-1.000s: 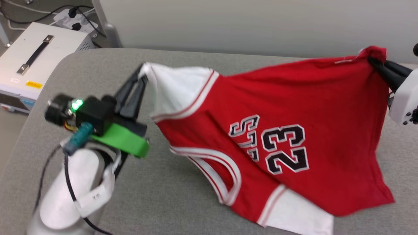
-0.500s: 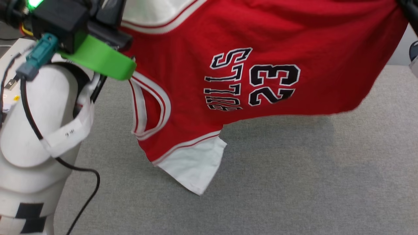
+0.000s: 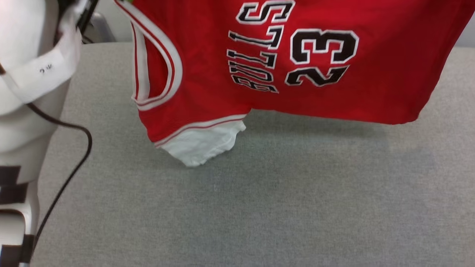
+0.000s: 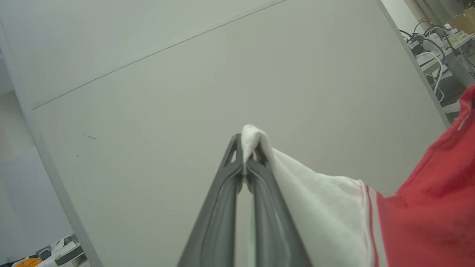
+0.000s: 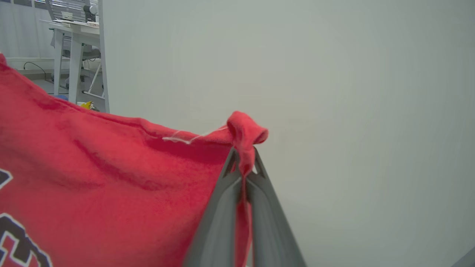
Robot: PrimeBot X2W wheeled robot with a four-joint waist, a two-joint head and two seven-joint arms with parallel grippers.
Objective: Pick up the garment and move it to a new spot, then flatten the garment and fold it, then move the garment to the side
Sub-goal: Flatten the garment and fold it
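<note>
Well, garment (image 3: 334, 96) just got hoisted, ready to move.
Left gripper (image 4: 248, 155) pinches white sleeve (image 4: 315, 193), right gripper (image 5: 243, 163) red corner (image 5: 245, 129); low sleeve (image 3: 202, 144) maybe grazes counter (image 3: 259, 207).

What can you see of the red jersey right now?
The garment is a red, soft knit jersey with white sleeves, red-and-white striped trim and black white-outlined BULLS 23 lettering, turned sideways. It hangs stretched: the left gripper pinches a white sleeve tip, the right gripper a red corner. Its lower white sleeve seems to touch the grey surface.
</note>
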